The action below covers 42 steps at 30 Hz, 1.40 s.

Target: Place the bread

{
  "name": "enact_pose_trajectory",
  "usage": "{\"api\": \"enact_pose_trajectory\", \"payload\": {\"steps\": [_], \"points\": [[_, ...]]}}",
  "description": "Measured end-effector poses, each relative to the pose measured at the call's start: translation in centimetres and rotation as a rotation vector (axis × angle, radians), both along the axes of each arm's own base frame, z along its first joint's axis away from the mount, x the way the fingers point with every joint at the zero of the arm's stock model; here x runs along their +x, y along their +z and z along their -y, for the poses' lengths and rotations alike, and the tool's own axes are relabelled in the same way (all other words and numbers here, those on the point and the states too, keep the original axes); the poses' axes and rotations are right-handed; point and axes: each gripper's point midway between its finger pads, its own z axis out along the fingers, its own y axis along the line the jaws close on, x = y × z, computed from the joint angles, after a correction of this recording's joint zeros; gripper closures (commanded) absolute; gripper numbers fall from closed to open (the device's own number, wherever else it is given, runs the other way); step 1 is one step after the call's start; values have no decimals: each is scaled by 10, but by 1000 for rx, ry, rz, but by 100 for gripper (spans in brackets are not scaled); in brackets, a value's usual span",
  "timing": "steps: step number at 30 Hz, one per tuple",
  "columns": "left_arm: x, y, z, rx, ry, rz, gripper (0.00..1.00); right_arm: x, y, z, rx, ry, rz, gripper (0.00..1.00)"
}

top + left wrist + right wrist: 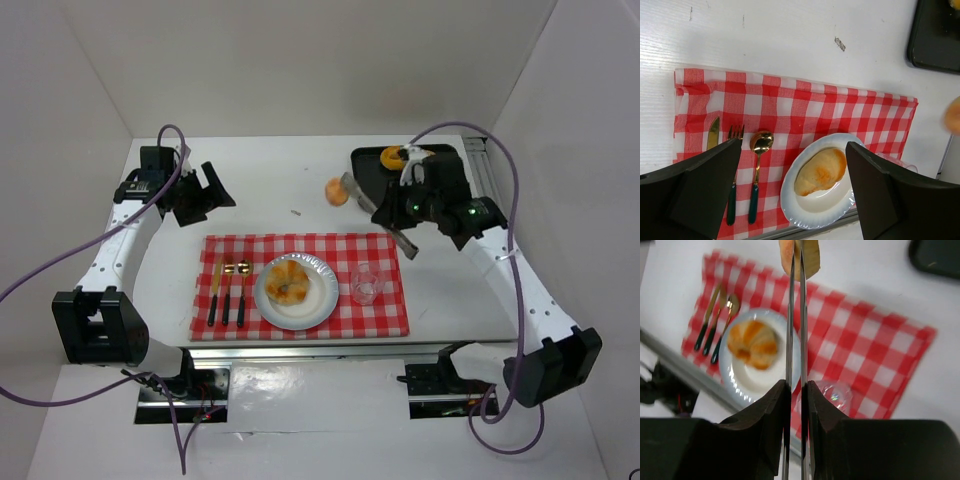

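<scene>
- Right gripper (796,390) is clenched on tongs (796,320), which pinch the bread (337,191) above bare table (270,180), just beyond the checked cloth's (380,250) far edge and left of the black tray (365,165).
- Left gripper (218,190) is spread wide and empty, far-left of the cloth.
- Plate (322,306) carries a pastry (288,281).
- White walls (300,60) enclose the table.

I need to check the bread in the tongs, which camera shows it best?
Top external: the bread shows whole, pinched in the tongs. Right wrist crops it at the top edge, partly behind the tongs. Left wrist catches only an orange blur at its right edge.
</scene>
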Motion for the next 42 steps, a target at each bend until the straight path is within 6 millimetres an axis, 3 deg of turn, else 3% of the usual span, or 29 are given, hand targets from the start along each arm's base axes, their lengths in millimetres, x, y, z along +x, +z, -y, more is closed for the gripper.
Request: {"api": "enact_pose_trajectory", "payload": {"steps": [4,7,11,16,22,33,42], "points": [[0,0,0,0,0,0,1,-49,-37,-35,-35,188,-114,100],[0,1,0,0,0,1,1,-81,-59,-46,-75,276,-196,100],[-1,3,0,0,0,6,1,-107,-72,-54,-105,344,-245,100],[-1,3,0,0,0,7,1,-125,-85,-57,-139,389,-279,100],[-1,3,0,0,1,7,1,-132,-94,-56,-180,398,-292,100],[-2,4,0,-1,-1,9,1,-129,-97,-53,-203,378,-288,70],[-2,4,1,-6,-5,9,1,-130,-87,-52,-204,377,-286,59]]}}
